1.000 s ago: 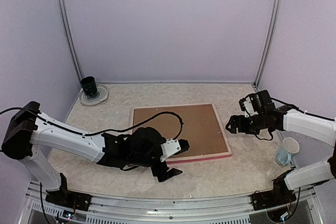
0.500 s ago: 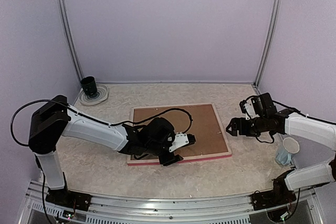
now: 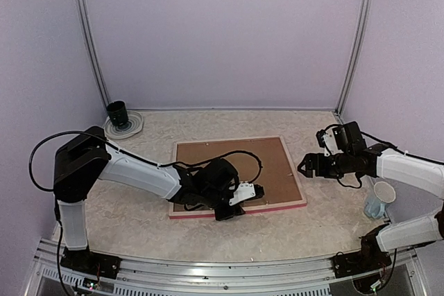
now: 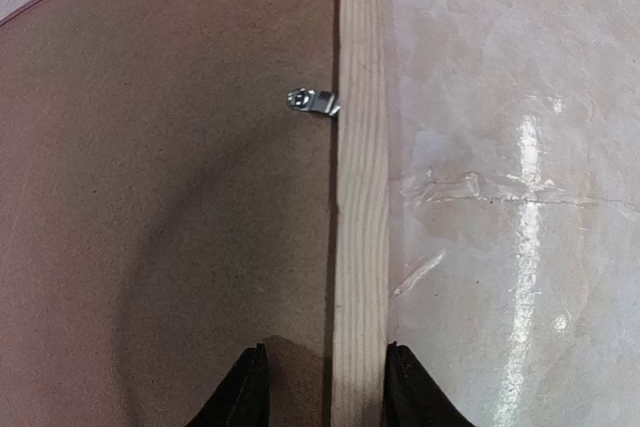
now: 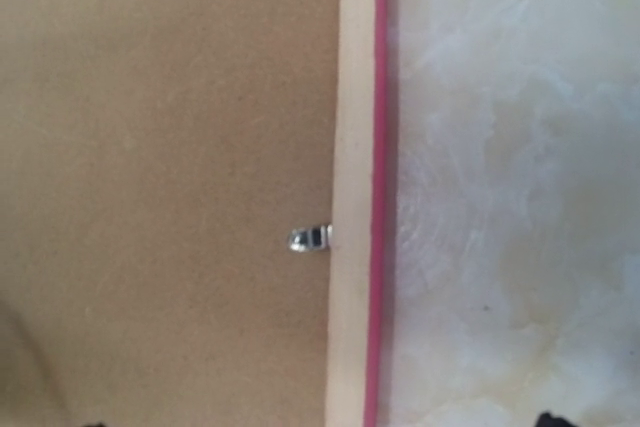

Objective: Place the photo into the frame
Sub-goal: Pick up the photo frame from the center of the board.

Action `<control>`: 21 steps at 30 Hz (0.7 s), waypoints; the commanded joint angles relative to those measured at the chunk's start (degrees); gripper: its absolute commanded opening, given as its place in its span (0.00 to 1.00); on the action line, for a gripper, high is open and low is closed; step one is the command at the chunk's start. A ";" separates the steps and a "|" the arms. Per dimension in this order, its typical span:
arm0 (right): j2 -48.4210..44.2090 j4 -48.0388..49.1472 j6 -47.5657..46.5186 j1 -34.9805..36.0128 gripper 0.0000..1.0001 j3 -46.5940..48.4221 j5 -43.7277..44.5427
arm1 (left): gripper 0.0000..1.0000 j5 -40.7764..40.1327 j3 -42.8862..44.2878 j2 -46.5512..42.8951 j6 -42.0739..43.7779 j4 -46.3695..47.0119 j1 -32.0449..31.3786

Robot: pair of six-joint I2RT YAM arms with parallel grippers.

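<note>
Left gripper [image 4: 325,349], jaws narrowed, astride wooden rail of the frame [image 4: 360,197], clamping uncertain

Pale marbled table [image 3: 139,216], the frame [image 3: 294,171] lying flat in the middle with wood back up, brown backing board [image 3: 267,164] inside it, dark cup [image 3: 117,111] on a saucer [image 3: 132,127] at far left corner, pale blue cup [image 3: 378,200] near right edge

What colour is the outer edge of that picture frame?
Bright pink-red; the frame edge shows best in the right wrist view.
</note>
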 commanded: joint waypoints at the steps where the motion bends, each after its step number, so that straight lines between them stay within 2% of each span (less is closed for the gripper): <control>1: -1.81 0.17 -0.69 -0.67 0.92 2.13 -0.24 | 0.34 1.97 1.60 2.13 -0.56 -2.48 0.87; 3: -2.22 -0.17 -0.89 -0.74 0.92 2.42 0.05 | 0.26 2.65 1.84 2.30 -0.76 -2.75 1.08; 6: -2.71 -0.48 -1.05 -0.89 0.92 2.75 0.22 | 0.22 3.70 2.57 2.56 -0.77 -4.14 1.10; 11: -3.42 -0.81 -1.04 -0.93 0.92 3.57 -0.53 | 0.00 3.87 4.84 3.40 -1.46 -7.10 1.09; 16: -5.17 0.31 -2.31 -0.92 0.92 3.08 -3.21 | 0.00 2.99 6.49 2.69 -3.26 -9.47 1.34; 21: -8.17 1.44 -2.30 -0.98 0.92 1.04 -4.83 | 0.00 2.48 8.03 -1.84 -6.15 -11.86 2.14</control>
